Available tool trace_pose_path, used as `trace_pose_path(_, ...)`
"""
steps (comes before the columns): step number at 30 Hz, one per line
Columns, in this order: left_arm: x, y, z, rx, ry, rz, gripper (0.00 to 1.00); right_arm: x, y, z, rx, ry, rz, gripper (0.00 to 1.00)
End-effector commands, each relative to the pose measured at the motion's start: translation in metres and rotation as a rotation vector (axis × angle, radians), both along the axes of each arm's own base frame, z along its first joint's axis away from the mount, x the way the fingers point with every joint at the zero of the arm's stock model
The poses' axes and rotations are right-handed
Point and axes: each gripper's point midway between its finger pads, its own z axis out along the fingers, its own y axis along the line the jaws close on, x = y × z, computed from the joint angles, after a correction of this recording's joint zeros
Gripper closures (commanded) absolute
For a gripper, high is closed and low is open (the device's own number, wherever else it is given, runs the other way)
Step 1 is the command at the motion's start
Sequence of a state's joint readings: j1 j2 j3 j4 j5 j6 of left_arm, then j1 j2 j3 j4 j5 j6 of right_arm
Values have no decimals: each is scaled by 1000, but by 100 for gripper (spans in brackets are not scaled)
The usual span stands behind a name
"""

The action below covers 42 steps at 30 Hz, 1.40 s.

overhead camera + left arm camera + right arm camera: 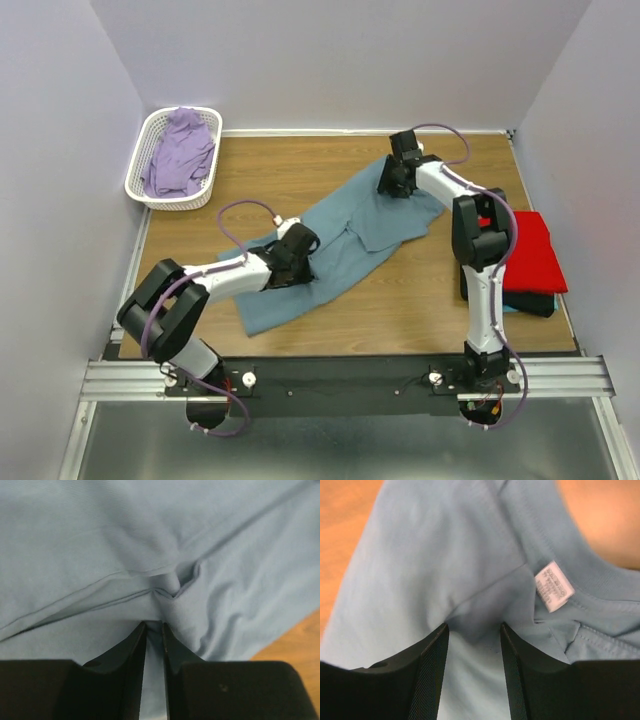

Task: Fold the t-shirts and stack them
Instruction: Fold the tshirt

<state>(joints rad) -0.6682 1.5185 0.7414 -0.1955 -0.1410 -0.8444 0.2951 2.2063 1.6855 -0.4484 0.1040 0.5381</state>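
A dusty blue-grey t-shirt point(350, 235) lies spread slantwise across the wooden table point(420, 300). My left gripper point(300, 258) is low on its near-left part. In the left wrist view the left gripper point(154, 625) has its jaws nearly together, pinching a fold of the cloth point(150, 540). My right gripper point(398, 180) is at the shirt's far end by the collar. There the right gripper point(472, 626) stands open, fingers pressed onto the cloth point(435, 555), beside the white neck label point(553, 586). A folded red t-shirt point(535, 245) lies at the right edge.
A white lattice basket point(135, 175) holding a purple cloth point(180, 150) stands at the far left corner. A darker folded piece point(530, 300) shows under the red t-shirt. White walls close the table in at the back and both sides.
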Motion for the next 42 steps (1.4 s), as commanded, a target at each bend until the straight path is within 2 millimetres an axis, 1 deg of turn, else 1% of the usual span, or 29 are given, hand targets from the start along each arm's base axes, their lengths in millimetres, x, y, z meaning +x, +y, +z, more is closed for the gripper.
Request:
trace_pose_path(1,-51,-40,-13,-3,143,-152,74,12,26,-37,31,88,151,47)
trace_pose_path(2,-50,-54,-11,-11,147,-178,74,19,32,-37,47,82,170,47)
trace_pose_path(3,-54,-66,-10,-14,144,-206,75,29,37,-43,48,81,188,47)
trace_pose_path(4,-58,-86,-8,-16,140,-246,75,35,41,-43,61,72,203,46)
trace_pose_path(5,-66,-90,-15,-3,157,-268,75,40,43,-47,60,70,208,46)
trace_pose_path(6,-65,-108,-6,-21,137,-301,75,47,46,-49,65,63,220,46)
trace_pose_path(7,-61,-113,-6,-18,134,-304,76,50,47,-52,63,61,224,46)
trace_pose_path(8,-63,-119,-11,-1,147,-323,76,51,49,-53,69,59,231,46)
trace_pose_path(11,-49,-149,9,-72,101,-360,75,63,56,-54,87,34,254,43)
trace_pose_path(13,-43,-158,17,-86,80,-369,73,68,59,-52,87,17,266,41)
trace_pose_path(14,-44,-165,22,-110,86,-396,72,75,62,-46,91,-8,273,37)
trace_pose_path(16,-36,-174,41,-130,38,-414,66,83,65,-34,96,-42,288,36)
trace_pose_path(18,-27,-176,63,-158,-13,-408,58,93,66,-9,95,-97,287,29)
trace_pose_path(20,-15,-168,77,-153,-63,-372,55,99,63,15,80,-143,268,27)
trace_pose_path(21,-10,-160,88,-159,-94,-350,55,100,60,41,77,-180,258,25)
trace_pose_path(22,-1,-149,91,-154,-106,-318,55,99,59,52,71,-196,252,24)
trace_pose_path(23,4,-140,104,-151,-144,-299,55,99,53,61,50,-209,227,23)
trace_pose_path(24,5,-131,101,-130,-149,-287,55,94,47,79,42,-225,209,23)
trace_pose_path(26,11,-115,100,-86,-167,-271,55,84,39,87,26,-215,171,23)
trace_pose_path(27,11,-106,97,-51,-171,-259,57,77,37,104,42,-229,154,23)
trace_pose_path(28,9,-101,94,-32,-168,-259,58,60,31,84,31,-168,146,23)
trace_pose_path(29,7,-99,93,-23,-167,-272,59,52,30,82,31,-149,140,23)
trace_pose_path(30,1,-94,84,-9,-149,-280,59,40,28,73,29,-115,129,24)
trace_pose_path(31,-2,-91,80,-4,-141,-286,59,21,23,65,16,-78,121,25)
trace_pose_path(32,-6,-87,76,4,-133,-289,59,9,22,56,-1,-52,117,25)
trace_pose_path(34,-16,-78,64,23,-114,-298,59,-3,20,49,-15,-46,103,27)
trace_pose_path(36,-27,-72,52,20,-85,-313,59,-17,15,31,-23,-15,94,27)
trace_pose_path(38,-35,-75,45,1,-64,-343,59,-18,11,15,-49,9,85,30)
trace_pose_path(42,-49,-79,24,15,-16,-392,62,-6,7,0,-95,13,91,31)
